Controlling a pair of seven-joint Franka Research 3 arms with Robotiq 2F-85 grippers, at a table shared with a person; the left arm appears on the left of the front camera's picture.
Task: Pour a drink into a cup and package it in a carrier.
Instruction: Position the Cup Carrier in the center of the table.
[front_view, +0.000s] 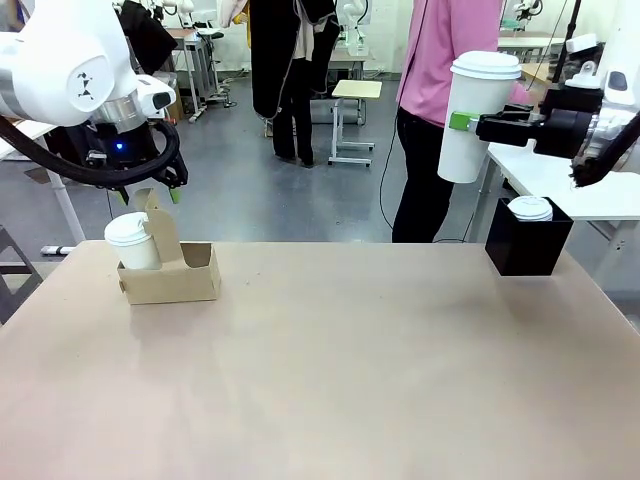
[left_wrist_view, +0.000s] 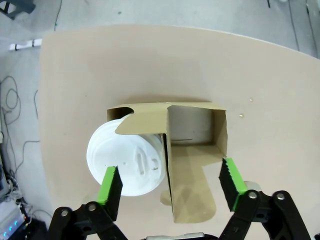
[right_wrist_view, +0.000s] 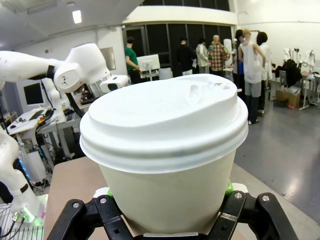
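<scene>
The upper-right cup is plain white with a white lid; the left cup is the same white, in a plain brown cardboard carrier. The box at right is black, the table pale tan, the left gripper black with green pads, the person's top pink

1. In your front view, the carrier wall hid the lower body of the seated cup, and its lid kept the contents from you.
2. The carrier's handle tab stood clear of the left gripper's fingers, so you saw both with their 2 green tips.
3. From the left wrist, that tab covered 1 edge of the seated cup's lid, and the lid hid the body below.
4. The raised cup hid the far finger of the right gripper. From the right wrist, its base ran off the bottom edge and the pads were slivers.
5. The black box let you see 1 white lid; what lay under it was hidden.
</scene>
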